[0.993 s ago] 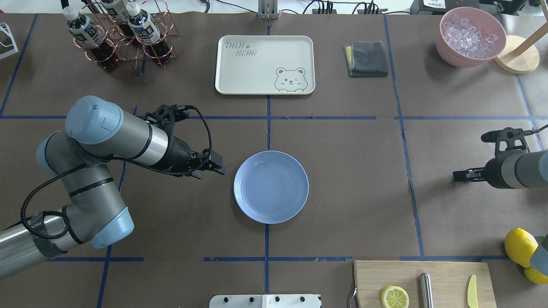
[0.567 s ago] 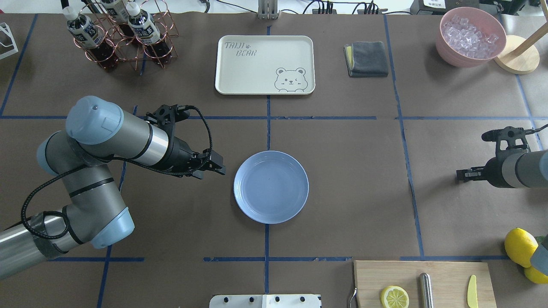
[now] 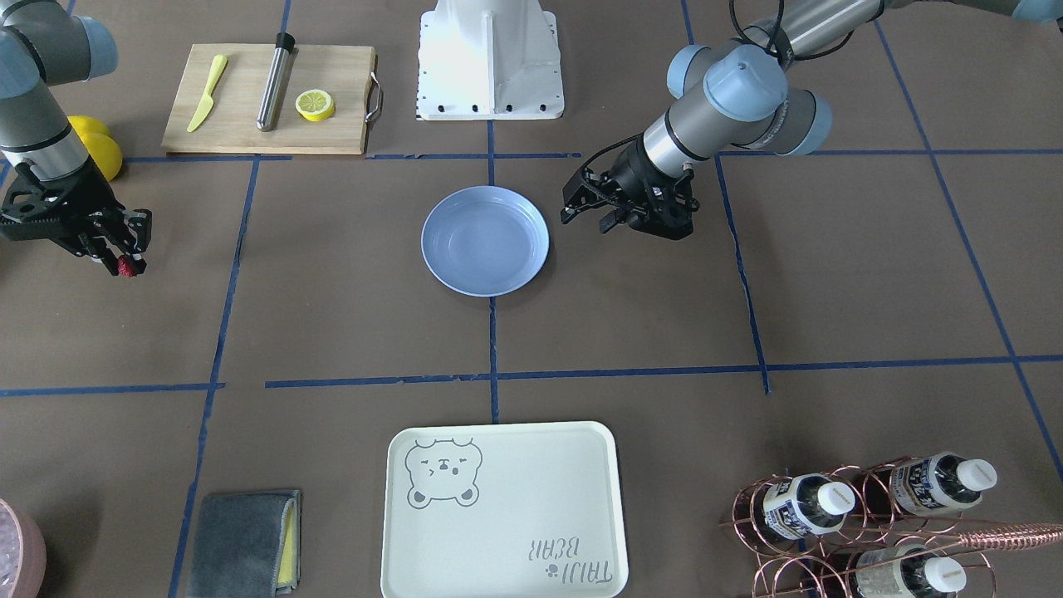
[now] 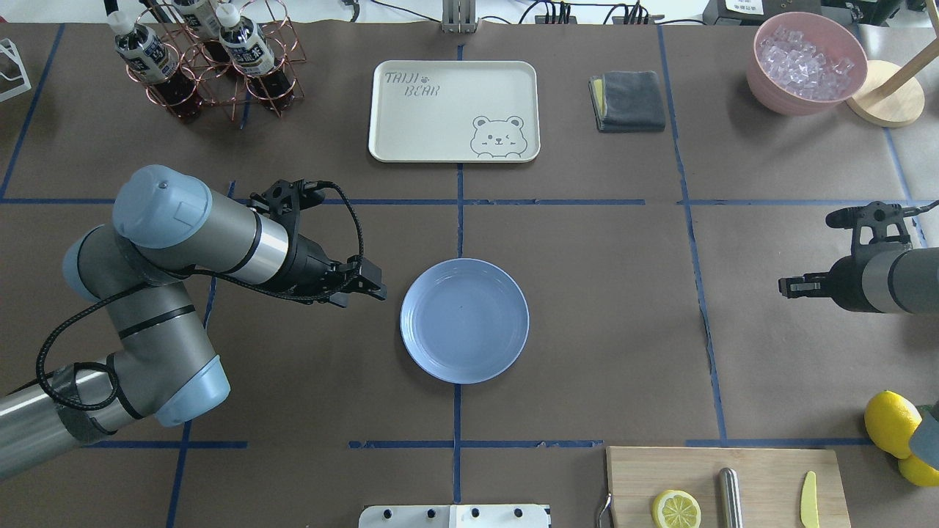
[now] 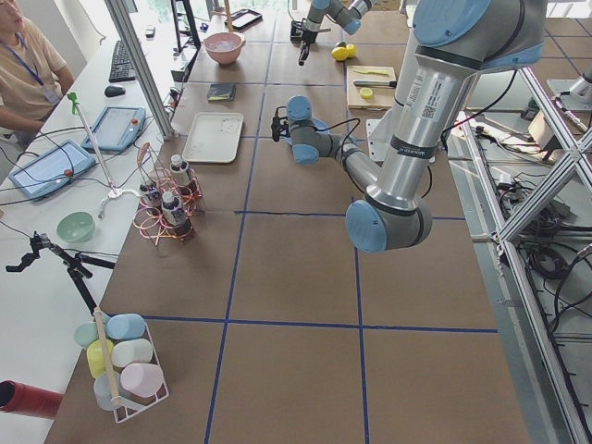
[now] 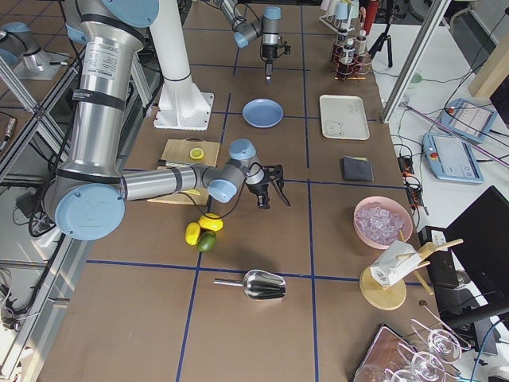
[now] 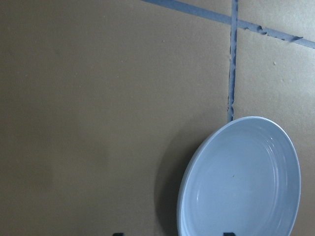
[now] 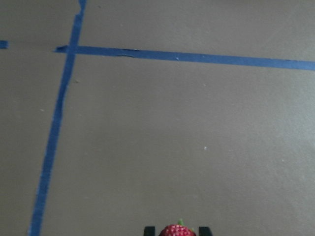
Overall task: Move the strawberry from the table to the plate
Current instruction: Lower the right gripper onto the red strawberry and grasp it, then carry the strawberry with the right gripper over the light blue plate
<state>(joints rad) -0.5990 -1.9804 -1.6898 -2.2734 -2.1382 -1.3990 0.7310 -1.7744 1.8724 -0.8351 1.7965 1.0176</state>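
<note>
The strawberry [image 3: 126, 267], small and dark red, sits between the fingertips of my right gripper [image 3: 123, 259], just above the brown table [image 4: 587, 293]. In the right wrist view the strawberry [image 8: 177, 230] shows at the bottom edge, flanked by both black fingertips [image 8: 149, 230]. In the overhead view my right gripper [image 4: 786, 286] is far right of the empty light blue plate [image 4: 463, 320], and the berry is hidden. My left gripper [image 4: 373, 286] hovers open just left of the plate [image 7: 241, 182], holding nothing.
A cream bear tray [image 4: 453, 110] and a grey cloth [image 4: 629, 100] lie at the back. A bottle rack [image 4: 205, 59] stands back left, a pink bowl of ice [image 4: 807, 62] back right. A cutting board [image 4: 726, 484] with a lemon slice [image 4: 676, 508] and lemons [image 4: 891, 422] are near right.
My right gripper has risen and swung a little away from the near edge, the strawberry in its grip. The left arm and the plate have not moved.
</note>
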